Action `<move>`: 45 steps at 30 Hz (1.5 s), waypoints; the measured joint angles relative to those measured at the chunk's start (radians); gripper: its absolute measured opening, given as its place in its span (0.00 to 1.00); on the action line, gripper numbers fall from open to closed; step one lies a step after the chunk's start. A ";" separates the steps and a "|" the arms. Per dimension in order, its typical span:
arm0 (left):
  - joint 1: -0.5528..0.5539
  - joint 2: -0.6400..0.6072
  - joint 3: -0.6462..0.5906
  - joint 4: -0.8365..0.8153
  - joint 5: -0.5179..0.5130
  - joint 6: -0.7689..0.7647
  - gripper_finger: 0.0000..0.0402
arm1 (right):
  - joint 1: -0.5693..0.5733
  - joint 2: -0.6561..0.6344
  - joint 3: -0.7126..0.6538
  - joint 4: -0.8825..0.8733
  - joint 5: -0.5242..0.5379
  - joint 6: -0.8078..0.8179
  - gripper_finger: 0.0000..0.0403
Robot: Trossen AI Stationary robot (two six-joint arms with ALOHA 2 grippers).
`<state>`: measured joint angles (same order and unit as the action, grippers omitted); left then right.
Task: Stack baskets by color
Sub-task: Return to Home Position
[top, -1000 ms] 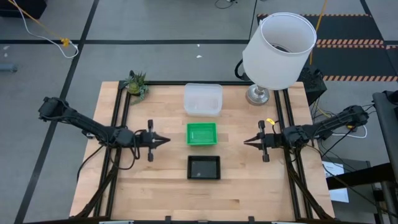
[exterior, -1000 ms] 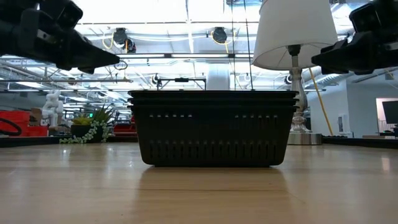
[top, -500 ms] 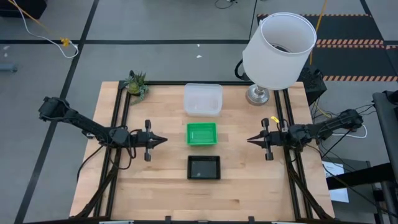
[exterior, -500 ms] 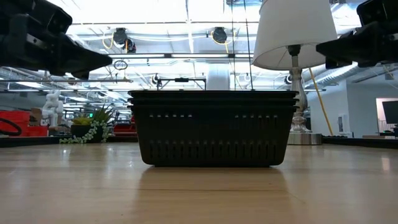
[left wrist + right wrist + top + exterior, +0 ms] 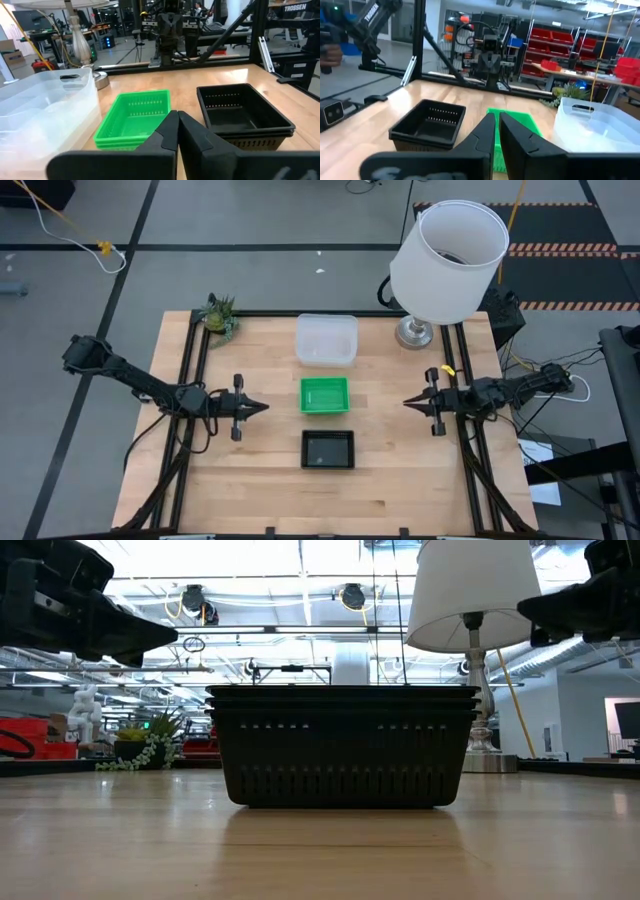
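A stack of bright green perforated plastic baskets [image 5: 324,395] sits nested at the middle of the pale wooden table [image 5: 260,490]. Just beyond it, towards the far edge, is the stack of clear translucent plastic baskets [image 5: 326,340], close to the green stack but not touching it. Just in front of the green stack, towards the near edge and with a narrow strip of bare wood between them, stands the stack of black perforated plastic baskets [image 5: 328,449]. Its layered rims show one above another in the low view, and the three stacks form a straight line. How many baskets make up the clear stack cannot be told. The left gripper [image 5: 262,407] hovers above the table to the left of the green stack, apart from it, with its tip pointing at the stack. Its two dark fingers are pressed together to a point and hold nothing. The right gripper [image 5: 408,402] hovers to the right of the green stack at about the same height, a little farther off, near the table's right rail. It also points at the stack, with its fingers closed tip to tip on nothing. Well beyond the green stack to the right, at the far right corner, stands a table lamp with a big white shade and a metal base [image 5: 447,248]. Well beyond the stack to the left, at the far left corner, is a small green potted plant [image 5: 219,314].
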<state>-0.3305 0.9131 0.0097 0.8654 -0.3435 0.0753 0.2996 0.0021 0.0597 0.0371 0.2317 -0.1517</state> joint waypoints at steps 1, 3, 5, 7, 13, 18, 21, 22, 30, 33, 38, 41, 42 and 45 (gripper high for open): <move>0.000 0.000 0.000 0.000 0.000 -0.001 0.02 | 0.000 0.000 0.000 -0.004 0.000 -0.002 0.05; 0.000 0.000 0.000 -0.004 -0.001 -0.006 0.03 | 0.000 -0.002 0.000 -0.009 0.001 -0.010 0.05; 0.000 0.000 0.000 -0.002 -0.001 -0.008 0.03 | 0.000 0.000 0.000 -0.013 0.000 -0.024 0.05; 0.000 0.000 0.000 -0.003 -0.001 -0.010 0.01 | -0.003 -0.001 0.000 -0.014 0.000 -0.045 0.05; 0.000 0.000 0.000 0.000 0.002 -0.025 0.03 | -0.068 -0.001 -0.025 0.021 -0.034 -0.075 0.01; 0.000 0.000 0.000 0.001 0.003 -0.030 0.01 | -0.140 0.000 -0.042 0.020 -0.098 -0.065 0.01; 0.000 0.000 0.000 0.002 0.003 -0.032 0.02 | -0.174 0.000 -0.042 0.019 -0.111 -0.061 0.00; 0.000 0.000 0.000 0.002 0.003 -0.032 0.03 | -0.183 0.000 -0.042 0.018 -0.126 -0.057 0.00; 0.000 0.000 0.000 0.001 0.003 -0.031 0.01 | -0.220 0.000 -0.043 0.002 -0.160 -0.050 0.00; 0.000 0.000 0.000 0.001 0.003 -0.031 0.03 | -0.230 0.000 -0.044 0.001 -0.160 -0.065 0.00; 0.000 0.000 0.000 0.001 0.004 -0.031 0.03 | -0.243 0.000 -0.044 -0.004 -0.186 -0.054 0.00; 0.000 -0.009 0.000 0.002 0.008 -0.026 0.01 | -0.244 0.001 -0.044 -0.009 -0.186 -0.051 0.00; 0.000 -0.022 0.000 0.004 0.018 -0.023 0.01 | -0.244 0.001 -0.044 -0.010 -0.187 -0.051 0.00; 0.000 -0.072 0.001 0.006 0.071 0.017 0.02 | -0.244 0.001 -0.045 -0.010 -0.186 -0.051 0.00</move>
<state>-0.3305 0.8409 0.0109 0.8712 -0.2721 0.0922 0.0559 0.0032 0.0151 0.0267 0.0462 -0.2031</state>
